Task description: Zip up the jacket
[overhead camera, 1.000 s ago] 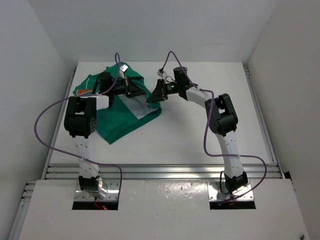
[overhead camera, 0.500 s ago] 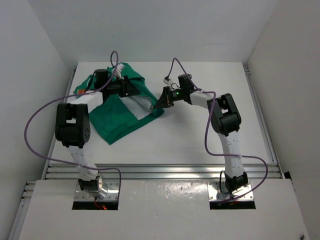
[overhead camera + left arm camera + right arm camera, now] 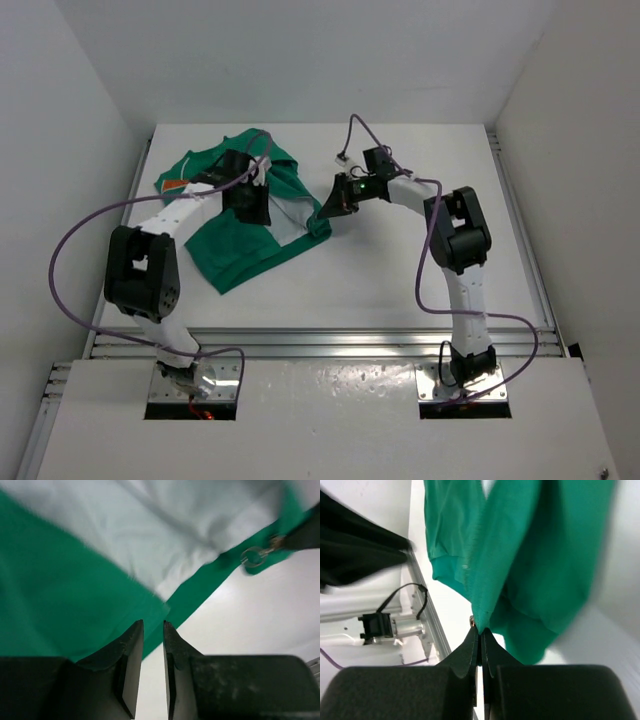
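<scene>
The left gripper [image 3: 250,207] is sliding down from the upper part of the frame over the jacket [image 3: 228,250], jaws slightly parted (they were shut), while the right gripper [image 3: 331,205] is drawing the green edge rightward.

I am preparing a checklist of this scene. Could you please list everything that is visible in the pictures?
green fabric jacket: one, green with pale lining showing, on the table's left half.
orange patch: one, orange, on the jacket's far-left part.
metal zipper ring: one, silver, at the jacket's green edge.
white table: one, white, under everything.
purple cables: two, purple, one along each arm.
left gripper: one, black, over the jacket, jaws slightly apart, empty.
right gripper: one, black, shut on the jacket's right edge.
</scene>
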